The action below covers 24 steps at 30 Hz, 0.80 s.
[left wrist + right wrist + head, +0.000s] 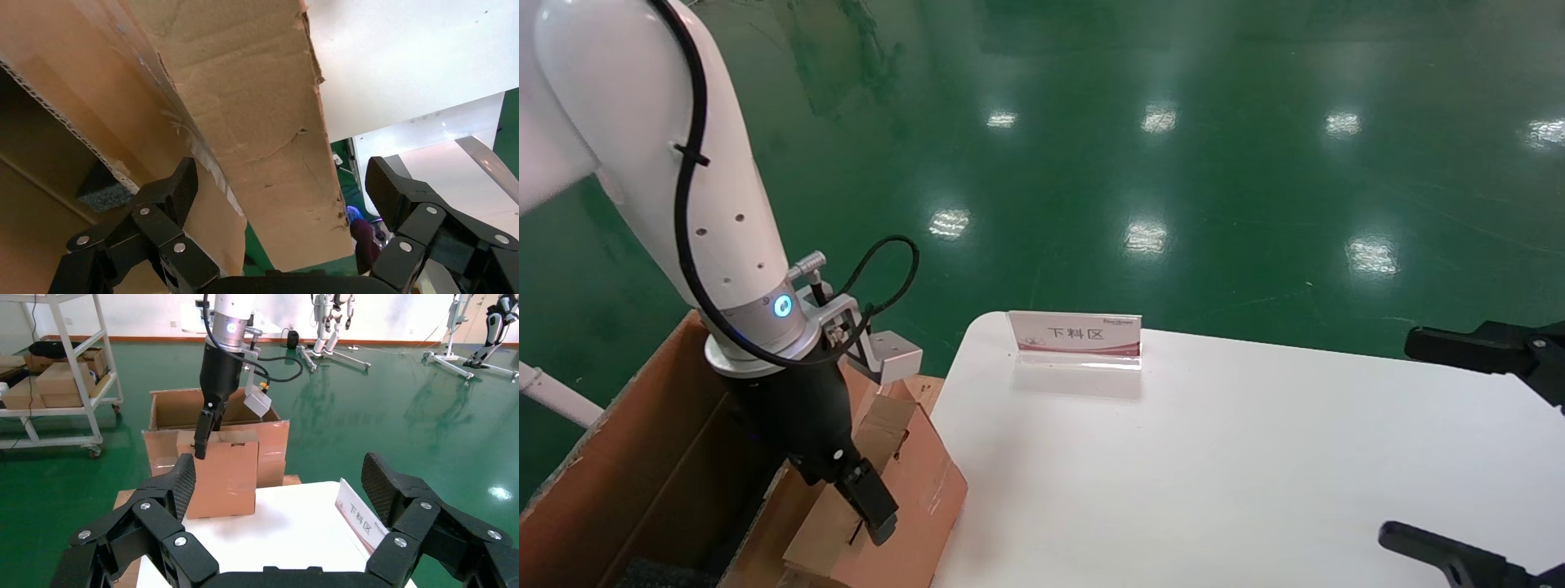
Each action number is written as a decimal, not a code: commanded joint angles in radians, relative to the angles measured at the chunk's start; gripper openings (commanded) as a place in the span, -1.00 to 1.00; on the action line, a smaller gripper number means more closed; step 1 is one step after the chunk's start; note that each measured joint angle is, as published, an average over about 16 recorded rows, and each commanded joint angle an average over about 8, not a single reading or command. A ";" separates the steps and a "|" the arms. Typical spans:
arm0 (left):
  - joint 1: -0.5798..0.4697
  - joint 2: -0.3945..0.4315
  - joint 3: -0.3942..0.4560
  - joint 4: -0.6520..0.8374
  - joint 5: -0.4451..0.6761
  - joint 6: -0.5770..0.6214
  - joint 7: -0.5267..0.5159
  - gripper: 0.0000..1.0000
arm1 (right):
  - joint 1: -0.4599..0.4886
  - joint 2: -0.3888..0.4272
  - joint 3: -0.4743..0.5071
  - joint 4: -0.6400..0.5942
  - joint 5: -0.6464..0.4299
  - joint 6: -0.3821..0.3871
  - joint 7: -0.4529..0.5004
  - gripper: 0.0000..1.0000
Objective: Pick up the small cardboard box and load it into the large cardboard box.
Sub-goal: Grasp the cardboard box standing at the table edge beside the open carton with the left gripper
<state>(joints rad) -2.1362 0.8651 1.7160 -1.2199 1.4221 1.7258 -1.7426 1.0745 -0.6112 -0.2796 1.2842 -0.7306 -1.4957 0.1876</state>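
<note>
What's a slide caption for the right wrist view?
Left pincer, open, hangs by the large cardboard box and its hanging flap; the open right pincer waits above the white table.

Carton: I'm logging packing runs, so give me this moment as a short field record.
carton: open, beside the table, one flap folded outward
small box: next to the carton
left hand: open, empty, over the small box
right hand: open, empty, above the table
sign: upright near the table's far edge
</note>
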 commanded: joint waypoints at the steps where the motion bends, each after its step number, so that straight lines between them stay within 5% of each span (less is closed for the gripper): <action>1: 0.007 0.002 0.003 0.006 0.000 -0.002 0.003 0.45 | 0.000 0.000 0.000 0.000 0.000 0.000 0.000 1.00; 4: 0.011 0.003 0.005 0.010 0.000 -0.003 0.004 -0.29 | 0.000 0.000 0.000 0.000 0.000 0.000 0.000 1.00; 7: 0.014 0.004 0.006 0.013 0.001 -0.003 0.006 -1.00 | 0.000 0.000 0.000 0.000 0.000 0.000 0.000 0.32; 12: 0.016 0.005 0.007 0.015 0.001 -0.004 0.006 -1.00 | 0.000 0.000 0.000 0.000 0.000 0.000 0.000 -0.93; 24: 0.021 0.006 0.009 0.019 0.000 -0.005 0.009 -1.00 | 0.000 0.000 0.000 0.000 0.000 0.000 0.000 -1.00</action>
<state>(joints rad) -2.1156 0.8709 1.7247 -1.2016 1.4218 1.7210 -1.7341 1.0743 -0.6111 -0.2794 1.2840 -0.7304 -1.4954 0.1876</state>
